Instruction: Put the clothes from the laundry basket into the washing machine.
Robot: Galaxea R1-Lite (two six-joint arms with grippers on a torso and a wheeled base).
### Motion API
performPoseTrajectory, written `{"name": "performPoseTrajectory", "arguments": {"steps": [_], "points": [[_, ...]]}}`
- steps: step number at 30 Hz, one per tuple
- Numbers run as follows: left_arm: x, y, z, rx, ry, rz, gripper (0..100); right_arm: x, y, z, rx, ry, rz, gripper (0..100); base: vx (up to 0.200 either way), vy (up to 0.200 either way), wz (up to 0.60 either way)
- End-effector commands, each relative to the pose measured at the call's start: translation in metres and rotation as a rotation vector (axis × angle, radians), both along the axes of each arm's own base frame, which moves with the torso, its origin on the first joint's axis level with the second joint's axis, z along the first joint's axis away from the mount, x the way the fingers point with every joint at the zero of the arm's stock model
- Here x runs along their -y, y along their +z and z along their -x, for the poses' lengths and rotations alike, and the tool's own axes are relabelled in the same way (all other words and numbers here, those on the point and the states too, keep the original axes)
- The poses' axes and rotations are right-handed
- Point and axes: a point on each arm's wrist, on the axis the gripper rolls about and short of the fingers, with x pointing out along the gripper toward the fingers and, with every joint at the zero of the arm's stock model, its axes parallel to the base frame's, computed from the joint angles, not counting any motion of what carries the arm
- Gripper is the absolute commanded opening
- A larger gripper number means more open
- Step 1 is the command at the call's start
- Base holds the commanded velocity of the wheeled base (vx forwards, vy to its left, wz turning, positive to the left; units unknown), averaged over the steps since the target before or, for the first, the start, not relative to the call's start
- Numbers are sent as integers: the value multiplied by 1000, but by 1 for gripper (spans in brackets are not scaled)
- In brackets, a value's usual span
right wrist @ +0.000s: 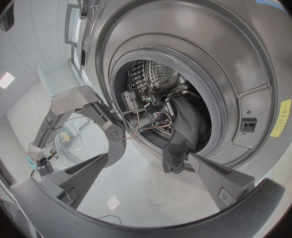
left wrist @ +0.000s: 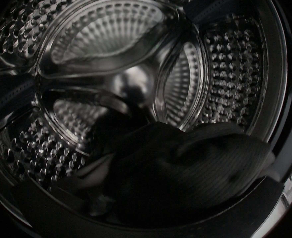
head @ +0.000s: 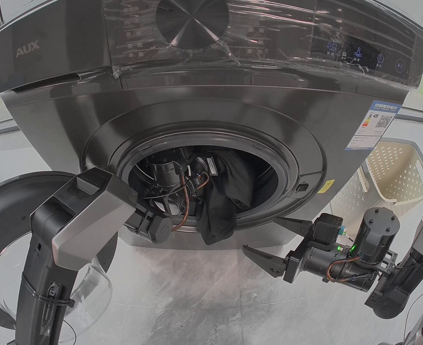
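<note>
Black cloth (head: pixel 221 202) lies half in the washing machine (head: pixel 211 97), part inside the drum (left wrist: pixel 119 43) and part drooping over the door opening's lower rim. My left tool (head: pixel 203 167) is inside the opening against that cloth; whether it grips it I cannot tell. My right tool (head: pixel 259 235) hangs spread wide before the machine, clear of the cloth, near the cream laundry basket (head: pixel 398 173).

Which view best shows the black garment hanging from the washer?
Right wrist view: black garment drapes clearly over the door rim. Head view shows it beside the left arm; left wrist, dim folds inside.
</note>
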Motion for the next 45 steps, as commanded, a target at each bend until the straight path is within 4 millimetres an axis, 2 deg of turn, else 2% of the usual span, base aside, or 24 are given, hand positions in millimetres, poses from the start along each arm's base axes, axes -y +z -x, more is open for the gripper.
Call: {"name": "performPoseTrajectory", "arguments": {"steps": [1,7,9,14,15,17,21,23,24,26,28,30,33,38,39,42,43,45], "points": [[-1,1,14,-80,-15,-41,100,0,-1,-1,-4,0,3,100,0,0,0],[13,-12,46,-225,-138,-133,100,0,-1,0,-1,-1,1,100,0,0,0],[15,-13,48,-231,-149,-138,100,0,-1,0,-1,-1,1,100,0,0,0],[25,-32,53,-295,-198,-181,100,-1,0,0,1,2,1,100,0,0,0],[26,-36,51,-300,-196,-184,0,-1,0,0,1,2,1,100,0,0,0],[28,-39,49,-299,-196,-184,0,-1,0,0,1,2,1,100,0,0,0],[34,-31,18,-208,-112,-108,0,-1,0,0,1,2,1,100,0,0,0],[24,-22,0,-163,-20,-57,0,-1,0,0,1,3,1,100,0,0,0],[24,-21,-1,-159,-16,-54,0,-1,-1,0,-1,3,1,100,0,0,0],[15,-8,-18,-100,51,3,0,-2,-1,0,0,3,2,100,0,0,0],[7,2,-27,-67,86,28,0,-2,-1,0,-1,5,1,100,0,0,0],[2,13,-31,-37,118,54,0,-1,-2,0,-4,5,3,100,0,0,0],[-5,18,-35,-20,135,63,0,-2,-1,0,-2,5,2,100,0,0,0],[-3,14,-34,-23,126,58,0,-2,-1,0,-2,5,2,100,0,0,0],[-2,12,-33,-32,123,51,100,-2,-1,0,-2,5,2,100,0,0,0],[-2,-1,-27,-95,115,9,100,-1,-1,0,-2,5,2,100,0,0,0],[-1,-4,-11,-157,83,-35,100,-2,-1,0,-2,5,2,100,0,0,0],[3,-2,5,-199,27,-66,100,-2,-1,0,-2,5,2,100,0,0,0]]}}
